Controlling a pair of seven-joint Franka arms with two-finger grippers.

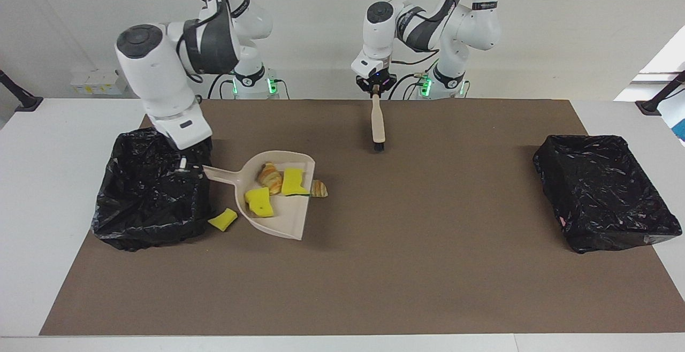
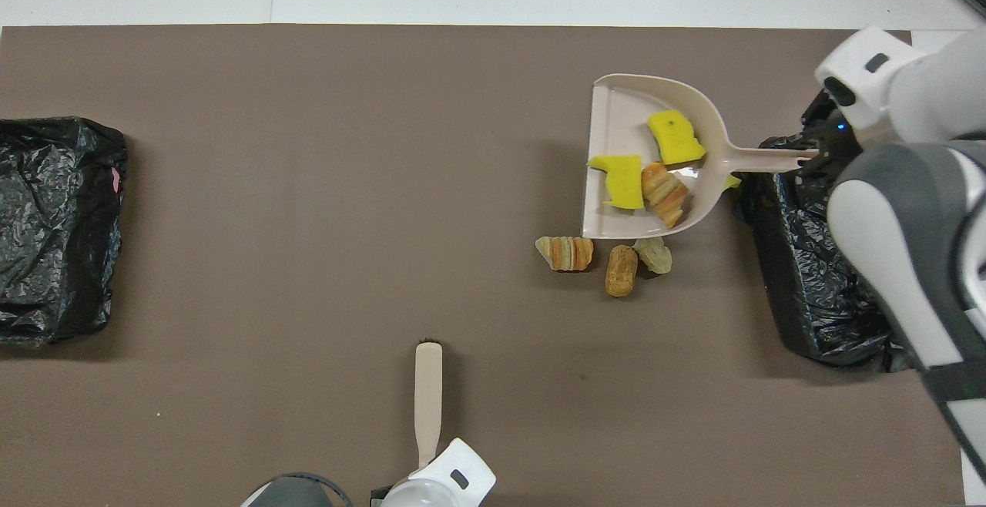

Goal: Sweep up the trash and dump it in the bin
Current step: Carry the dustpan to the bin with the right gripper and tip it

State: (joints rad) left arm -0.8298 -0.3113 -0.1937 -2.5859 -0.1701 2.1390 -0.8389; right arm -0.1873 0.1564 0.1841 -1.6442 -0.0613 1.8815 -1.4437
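My right gripper [image 1: 184,167] is shut on the handle of the beige dustpan [image 1: 291,221], over the rim of the black-lined bin [image 1: 152,191] at the right arm's end. The pan [image 2: 608,106] hangs beside that bin and carries trash: two yellow wedges [image 2: 675,137] and a croissant piece [image 2: 666,195]. On the mat lie another croissant piece [image 2: 566,253], a brown pastry [image 2: 621,270] and a beige lump [image 2: 653,255]. A yellow wedge [image 1: 222,219] lies on the mat against the bin. My left gripper [image 1: 376,91] is shut on the brush [image 1: 378,127], which hangs bristles down.
A second black-lined bin [image 1: 604,191] stands at the left arm's end of the brown mat [image 1: 428,266]. White table [image 1: 43,181] borders the mat on both ends.
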